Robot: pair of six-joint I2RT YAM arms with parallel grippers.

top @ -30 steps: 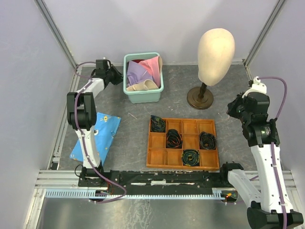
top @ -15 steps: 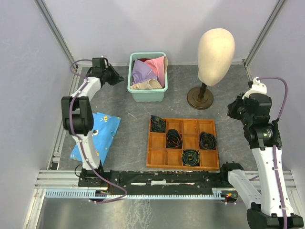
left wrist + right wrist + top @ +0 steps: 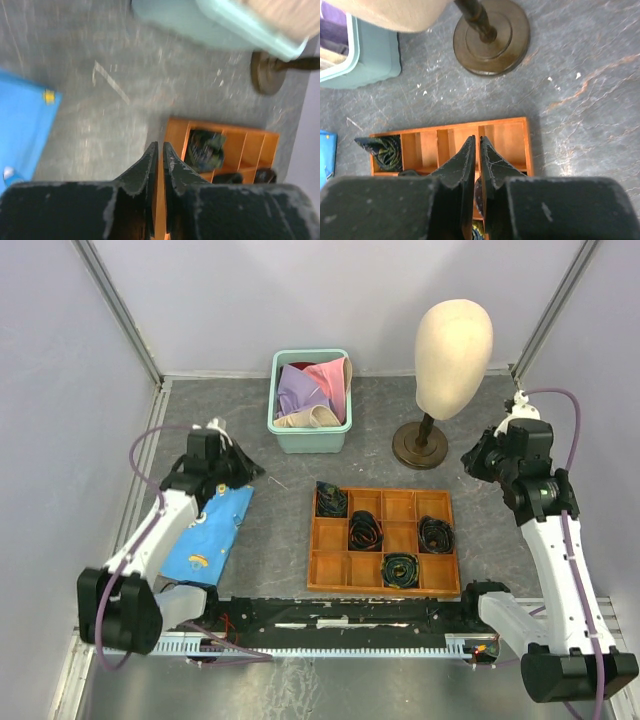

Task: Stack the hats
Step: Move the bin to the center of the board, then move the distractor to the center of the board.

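Note:
The hats lie bunched in a teal bin point(image 3: 305, 440) at the back: a lavender hat point(image 3: 296, 392), a pink hat point(image 3: 328, 378), a cream-beige hat point(image 3: 305, 419) and a sliver of a dark red hat point(image 3: 291, 368). My left gripper point(image 3: 247, 471) hovers low above the corner of the blue cloth, well in front of and left of the bin point(image 3: 200, 22). Its jaws stand a thin slit apart and hold nothing point(image 3: 160, 145). My right gripper point(image 3: 470, 462) hangs right of the mannequin stand, over the tray's back edge point(image 3: 475, 139), likewise almost closed and empty.
A cream mannequin head point(image 3: 454, 345) on a dark round stand point(image 3: 420, 446) is at the back right. An orange compartment tray point(image 3: 385, 585) with dark cable coils sits in the middle. A blue patterned cloth point(image 3: 205, 535) lies on the left. Walls enclose the table.
My left arm has swung from beside the bin at the back left toward the near side, over the blue cloth. The bin shifted slightly right. My right gripper moved a little left and back.

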